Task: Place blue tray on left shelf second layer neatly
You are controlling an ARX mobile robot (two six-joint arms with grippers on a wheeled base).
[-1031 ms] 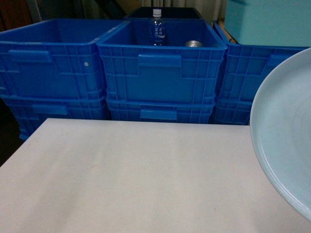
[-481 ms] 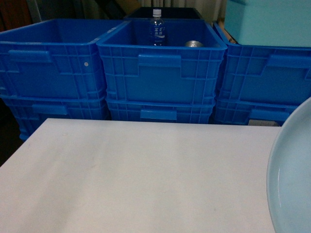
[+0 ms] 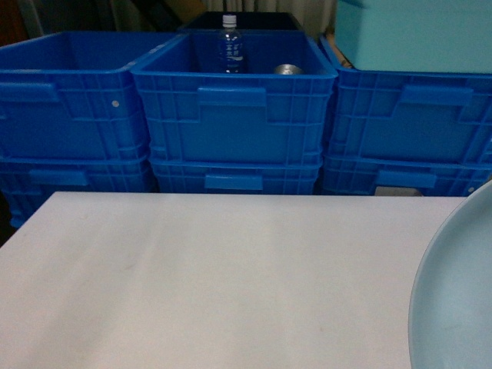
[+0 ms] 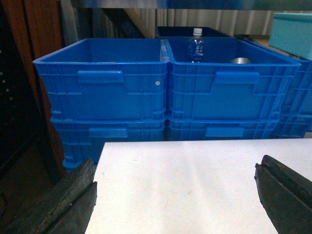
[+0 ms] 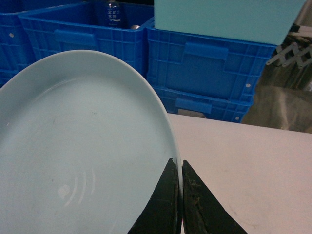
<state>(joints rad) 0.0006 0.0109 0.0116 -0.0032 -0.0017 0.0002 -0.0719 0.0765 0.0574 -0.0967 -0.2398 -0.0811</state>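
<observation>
The pale blue tray [image 5: 83, 151] fills the left of the right wrist view, held tilted above the white table [image 5: 248, 165]. My right gripper [image 5: 179, 163] is shut on the tray's right rim, one finger on each side. In the head view only a curved part of the blue tray [image 3: 457, 292] shows at the lower right corner; the gripper itself is out of frame there. My left gripper [image 4: 175, 183] is open over the table's left part, with nothing between its fingers [image 4: 73, 195]. The left shelf second layer is out of view.
Stacked dark-blue crates [image 3: 231, 115] stand in a row right behind the white table [image 3: 215, 284]. A water bottle [image 3: 230, 42] and a metal can [image 3: 288, 70] sit in the middle crate. A teal box [image 3: 415, 34] rests on the right crates. Dark wooden furniture [image 4: 24, 97] stands left.
The tray has dropped lower and further right in the head view. The crates have shifted left, so the view has turned a little to the right.
</observation>
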